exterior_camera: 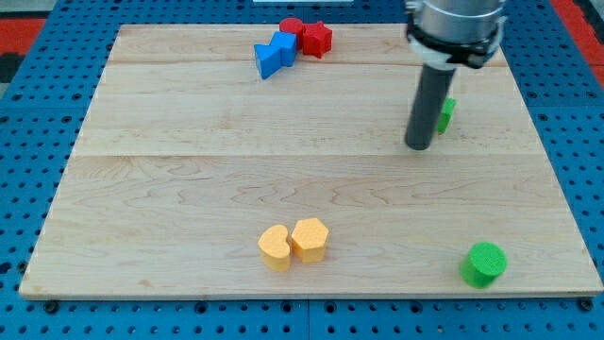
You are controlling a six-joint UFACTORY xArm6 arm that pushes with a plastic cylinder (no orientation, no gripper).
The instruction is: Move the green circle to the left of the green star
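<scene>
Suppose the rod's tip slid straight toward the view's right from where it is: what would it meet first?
Probably the green star, partly hidden just right of my tip; depth is unclear, so it might slip past below it.

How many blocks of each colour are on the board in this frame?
Red: 2, and
Blue: 2, and
Yellow: 2, and
Green: 2, and
Total: 8

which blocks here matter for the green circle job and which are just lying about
Belong to the job:
- green circle, near the view's bottom right
- green star, mostly hidden behind the rod
- my tip, just to the view's left of the green star

Just lying about:
- yellow heart touching yellow hexagon
- blue blocks, red circle and red star, clustered at the view's top
</scene>
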